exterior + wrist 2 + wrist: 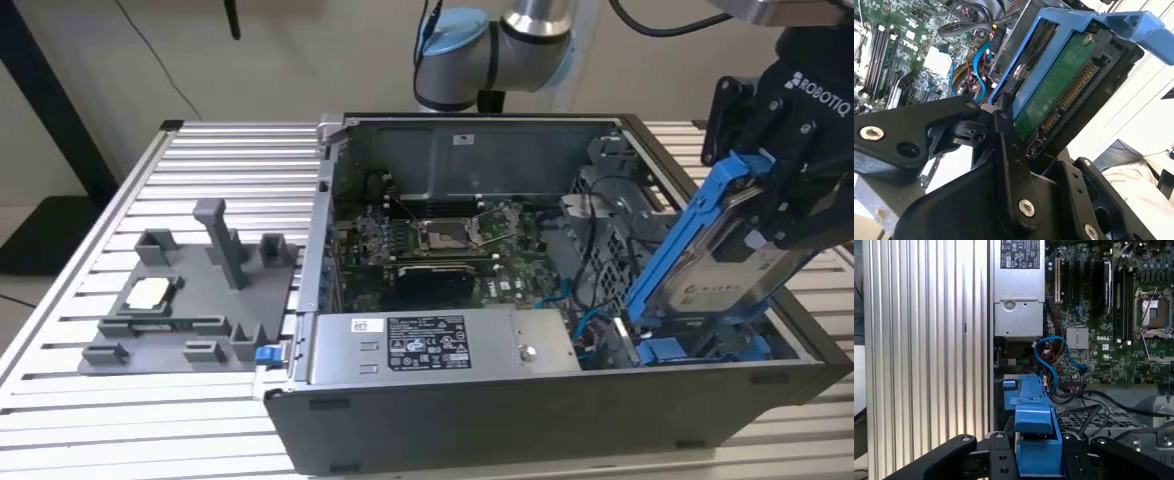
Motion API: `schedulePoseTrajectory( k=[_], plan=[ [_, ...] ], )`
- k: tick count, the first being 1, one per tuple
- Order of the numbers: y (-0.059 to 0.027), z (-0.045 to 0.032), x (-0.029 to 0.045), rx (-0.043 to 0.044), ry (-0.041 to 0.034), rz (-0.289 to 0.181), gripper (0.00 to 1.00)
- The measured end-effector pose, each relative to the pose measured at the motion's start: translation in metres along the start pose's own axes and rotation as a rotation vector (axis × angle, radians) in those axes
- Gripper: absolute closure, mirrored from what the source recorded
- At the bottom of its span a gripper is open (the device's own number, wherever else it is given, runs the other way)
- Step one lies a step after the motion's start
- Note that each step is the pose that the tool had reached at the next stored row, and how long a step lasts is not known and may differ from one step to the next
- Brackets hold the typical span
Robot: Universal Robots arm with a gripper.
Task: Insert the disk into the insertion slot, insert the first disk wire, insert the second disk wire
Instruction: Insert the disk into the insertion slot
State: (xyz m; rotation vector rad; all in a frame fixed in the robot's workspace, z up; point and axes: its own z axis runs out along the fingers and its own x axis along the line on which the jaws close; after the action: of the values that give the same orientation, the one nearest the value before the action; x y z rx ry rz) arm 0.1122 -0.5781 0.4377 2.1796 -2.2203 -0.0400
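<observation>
Tool (763, 205) clamping tilted disk (717, 283), at insertion slot (699, 350)

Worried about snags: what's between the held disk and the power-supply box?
Loose blue cables loop in the gap between the disk and the power-supply box, as the exterior view shows.

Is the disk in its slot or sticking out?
Sticking out. The disk leans tilted in the part-open gripper, its lower end down by the slot, most of it above the case.
</observation>
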Motion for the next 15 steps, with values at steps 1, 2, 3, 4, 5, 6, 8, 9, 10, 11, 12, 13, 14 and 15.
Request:
schedulePoseTrajectory(
  k=[1, 2, 3, 4, 5, 6, 8, 9, 10, 11, 12, 13, 14, 15],
  plan=[
    [-0.0001, 0.0006, 0.0, 0.0, 0.0, 0.0, 0.67],
    [-0.0001, 0.0011, 0.0, 0.0, 0.0, 0.0, 0.67],
    [-0.0002, 0.0016, 0.0, 0.0, 0.0, 0.0, 0.67],
    [-0.0003, 0.002, 0.0, 0.0, 0.0, 0.0, 0.67],
    [-0.0003, 0.0023, 0.0, 0.0, 0.0, 0.0, 0.67],
    [-0.0003, 0.0026, 0.0, 0.0, 0.0001, 0.0, 0.67],
    [-0.0005, 0.0037, 0.0, 0.0, 0.0, 0.0, 0.67],
    [-0.001, 0.0044, 0.0, 0.0, -0.0001, 0.0, 0.67],
    [-0.0011, 0.0053, 0.0, 0.0, 0.0, 0.0, 0.67],
    [-0.0012, 0.0065, 0.0, 0.0, 0.0, 0.0, 0.67],
    [-0.0019, 0.0081, 0.0, 0.0, 0.0, 0.0, 0.67],
    [-0.0032, 0.0097, -0.0001, 0.0, 0.0, 0.0, 0.67],
    [-0.0043, 0.0112, -0.0001, 0.0, 0.0, 0.0, 0.67],
    [-0.0049, 0.0127, -0.0002, 0.0, 0.0, 0.0, 0.67]
  ],
)
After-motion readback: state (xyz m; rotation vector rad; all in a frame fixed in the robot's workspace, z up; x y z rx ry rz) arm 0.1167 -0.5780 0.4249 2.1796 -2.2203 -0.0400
